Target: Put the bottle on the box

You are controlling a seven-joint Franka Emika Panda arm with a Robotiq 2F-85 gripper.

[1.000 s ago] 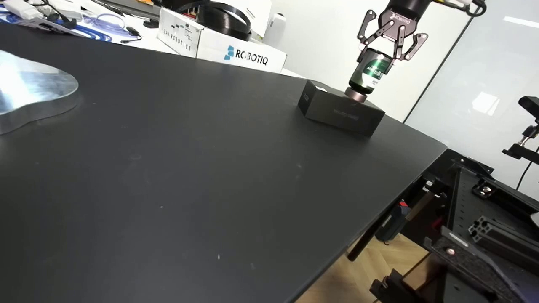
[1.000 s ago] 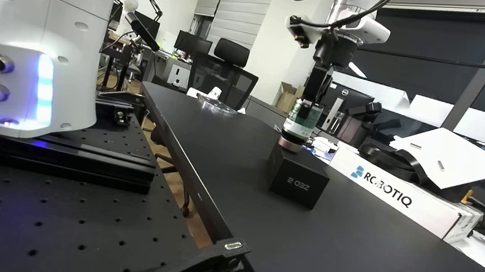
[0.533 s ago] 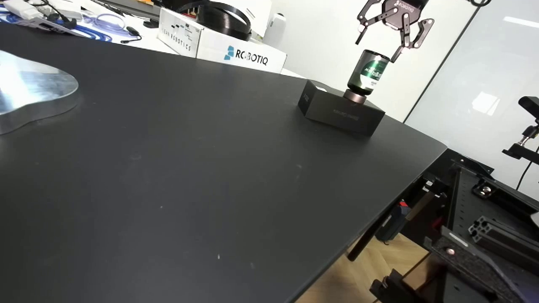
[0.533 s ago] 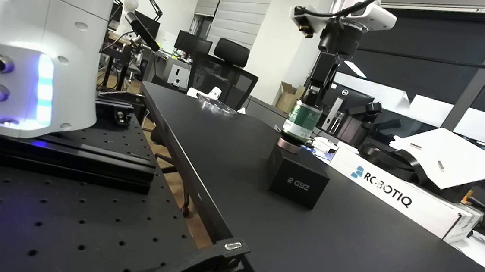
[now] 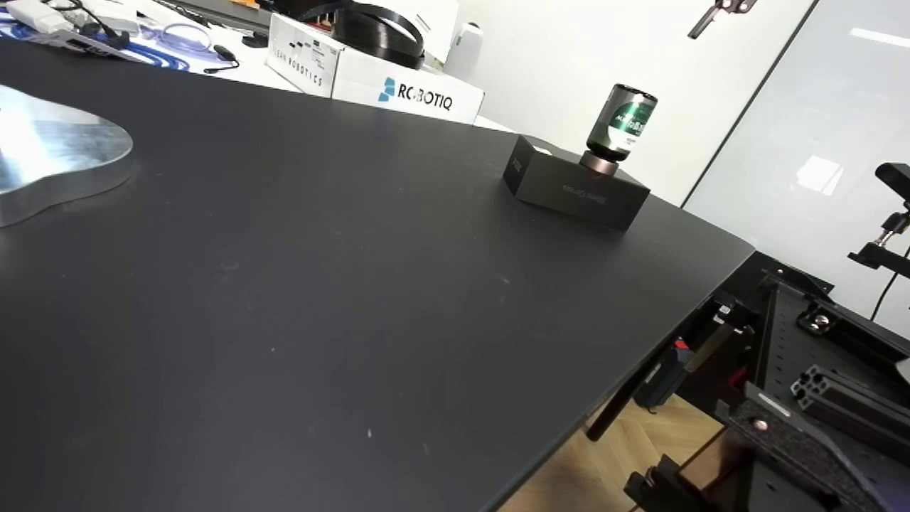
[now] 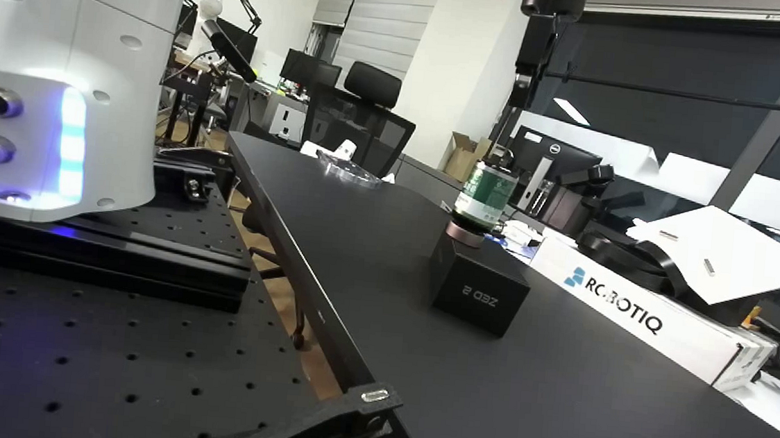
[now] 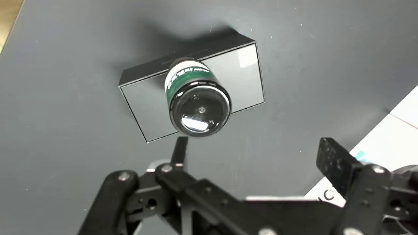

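The bottle, dark glass with a green and white label, stands cap-down on top of the black box; an exterior view shows its reddish cap touching the box lid. Seen from above in the wrist view, the bottle rests near the middle of the box, its round glass bottom facing up. My gripper is above and apart from the bottle, its fingers wide open with nothing between them. Only one fingertip shows at the top of an exterior view.
A white Robotiq box lies behind the table edge, with a black headband-like item on it. A shiny metal plate is at the table's far side from the black box. A perforated black base plate adjoins the table.
The gripper has opened, let go of the bottle and risen away from it. The bottle has stayed standing on the box.
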